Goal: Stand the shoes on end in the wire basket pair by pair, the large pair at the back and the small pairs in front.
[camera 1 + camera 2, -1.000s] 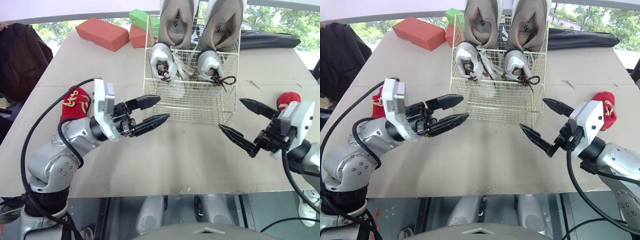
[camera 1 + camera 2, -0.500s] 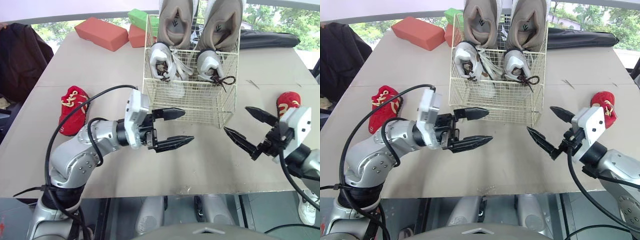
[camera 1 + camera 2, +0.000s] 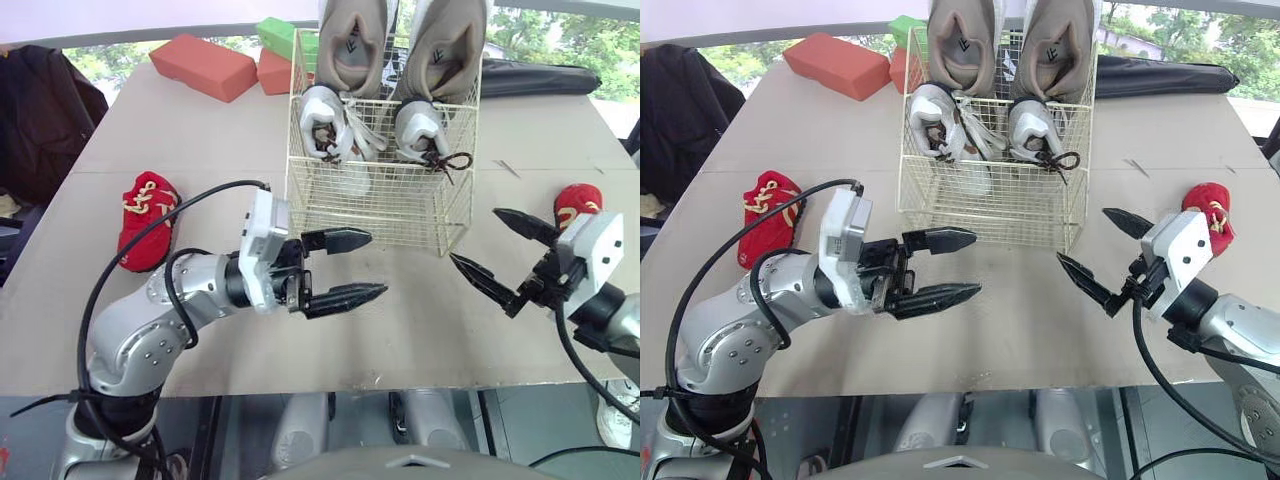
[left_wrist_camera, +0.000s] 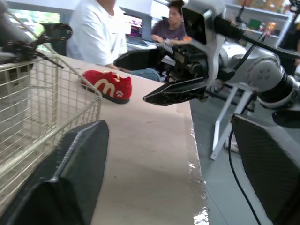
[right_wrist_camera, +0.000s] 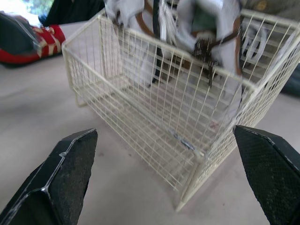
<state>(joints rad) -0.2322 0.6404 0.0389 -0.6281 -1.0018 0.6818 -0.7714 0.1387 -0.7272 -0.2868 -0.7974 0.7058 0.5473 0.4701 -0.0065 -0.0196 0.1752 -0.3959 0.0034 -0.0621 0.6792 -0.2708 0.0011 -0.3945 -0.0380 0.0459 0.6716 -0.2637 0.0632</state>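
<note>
L gripper (image 3: 377, 263) swung in front of basket (image 3: 380, 205), wide open, empty; R gripper (image 3: 475, 235) likewise, red shoe (image 3: 577, 200) near.

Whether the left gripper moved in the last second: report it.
Yes. The left gripper swung to the robot's right, from beside the wire basket's front left corner to before its front wall.

- The beige desk (image 3: 400, 330) carries a wire basket (image 3: 380, 205) midway across, toward the far edge.
- A red shoe (image 3: 145, 220) lies near the left edge.
- A second red shoe (image 3: 577, 198) lies near the right edge.
- Two red blocks (image 3: 203, 67) and a green block (image 3: 275, 35) sit toward the far-left corner.
</note>
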